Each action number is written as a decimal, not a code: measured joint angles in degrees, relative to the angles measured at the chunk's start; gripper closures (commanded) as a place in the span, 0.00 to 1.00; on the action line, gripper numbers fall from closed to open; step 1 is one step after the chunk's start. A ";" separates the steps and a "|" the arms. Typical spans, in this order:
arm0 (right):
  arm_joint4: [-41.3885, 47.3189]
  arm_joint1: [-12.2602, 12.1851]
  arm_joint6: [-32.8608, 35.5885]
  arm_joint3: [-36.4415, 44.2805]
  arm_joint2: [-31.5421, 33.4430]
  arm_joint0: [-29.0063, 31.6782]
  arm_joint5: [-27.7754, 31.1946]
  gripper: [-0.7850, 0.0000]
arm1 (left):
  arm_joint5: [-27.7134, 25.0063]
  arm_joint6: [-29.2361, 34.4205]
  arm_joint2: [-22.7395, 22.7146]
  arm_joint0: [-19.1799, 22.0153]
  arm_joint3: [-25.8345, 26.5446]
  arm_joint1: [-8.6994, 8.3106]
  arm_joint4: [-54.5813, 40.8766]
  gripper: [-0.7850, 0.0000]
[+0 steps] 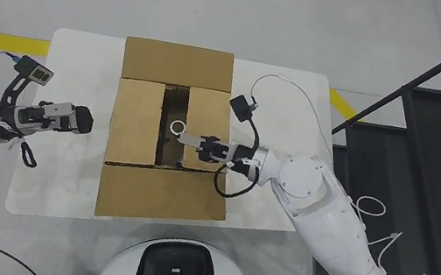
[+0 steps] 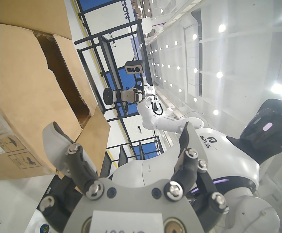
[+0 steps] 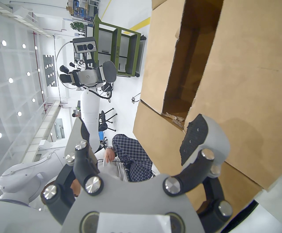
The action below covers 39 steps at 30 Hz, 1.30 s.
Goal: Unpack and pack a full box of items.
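The cardboard box (image 1: 134,133) stands on the white table (image 1: 74,58). Its two outer flaps lie folded outward, and the two inner flaps (image 1: 205,122) are half down with a dark gap between them. The right gripper (image 1: 187,139) is over the box at the gap's edge, fingers apart, holding nothing. The left gripper (image 1: 81,119) is beside the box, not touching it, also spread. I judge the opening step is in hand. Next, an inner flap must be pushed outward to reach the items.
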<state>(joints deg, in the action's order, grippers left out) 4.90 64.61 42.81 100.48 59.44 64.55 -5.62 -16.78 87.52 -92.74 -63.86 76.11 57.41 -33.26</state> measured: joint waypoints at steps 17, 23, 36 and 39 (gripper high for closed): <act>-0.15 0.09 -0.20 0.29 -0.45 0.16 0.17 0.00 | 0.01 0.00 0.02 0.05 -0.05 0.02 0.14 0.00; 1.09 2.36 -1.59 -3.80 -7.30 -6.38 -5.34 0.00 | 0.01 0.00 0.02 0.05 -0.05 0.02 0.14 0.00; 8.44 9.05 -4.06 -19.86 -20.88 -17.67 -6.00 0.00 | 0.01 0.00 0.02 0.05 -0.05 0.02 0.14 0.00; 9.34 10.17 -4.62 -22.32 -22.28 -18.56 -4.00 0.00 | 0.01 0.00 0.02 0.05 -0.05 0.02 0.14 0.00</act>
<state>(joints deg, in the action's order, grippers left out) 14.24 74.78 38.19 78.16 37.16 45.99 -9.61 -16.77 87.53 -92.72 -63.81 76.06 57.43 -33.13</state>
